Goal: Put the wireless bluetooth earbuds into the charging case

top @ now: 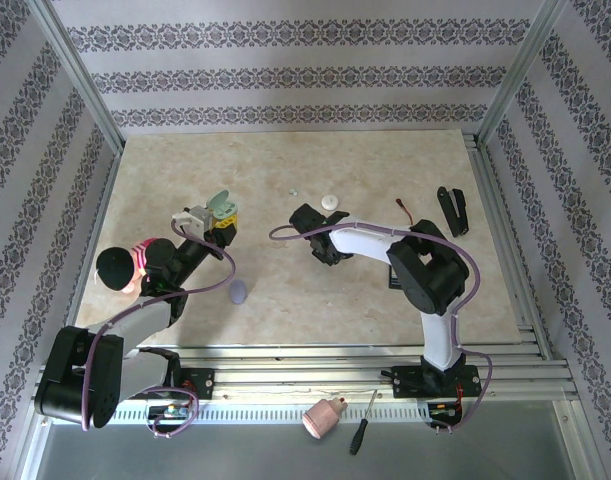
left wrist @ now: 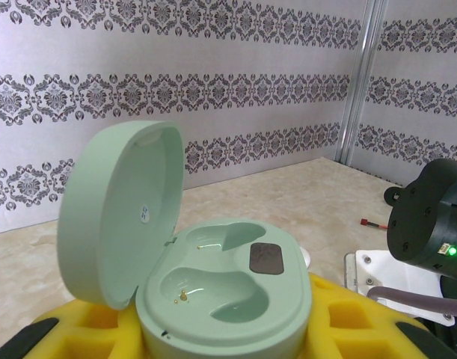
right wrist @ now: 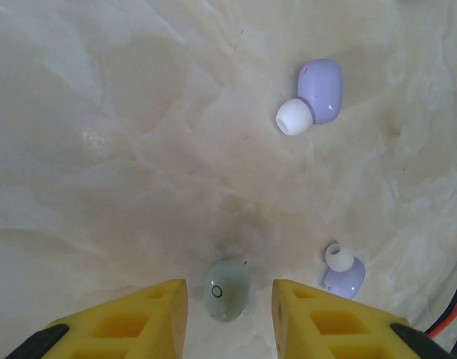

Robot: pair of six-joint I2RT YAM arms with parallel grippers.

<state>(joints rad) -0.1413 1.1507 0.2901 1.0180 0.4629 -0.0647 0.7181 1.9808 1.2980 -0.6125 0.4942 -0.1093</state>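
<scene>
The mint green charging case (left wrist: 228, 295) sits between the yellow fingers (left wrist: 348, 314) of my left gripper (top: 223, 224), which is shut on it above the table's left middle. Its lid (left wrist: 123, 209) stands open and both wells are empty. My right gripper (right wrist: 229, 293) points down at the table with its jaws open around a mint green earbud (right wrist: 227, 290). There is a small gap on each side of the earbud. Two lilac earbuds with white tips lie beyond, one far (right wrist: 318, 93) and one close on the right (right wrist: 342, 273). In the top view the right gripper (top: 315, 243) is near the table's centre.
A white round case (top: 331, 201) and a tiny pale bud (top: 292, 190) lie behind the right gripper. A lilac pebble-shaped case (top: 238, 291) lies near the front. A black clip (top: 451, 210) and red wire (top: 405, 208) are at the right, a pink-and-black object (top: 120, 268) at the left.
</scene>
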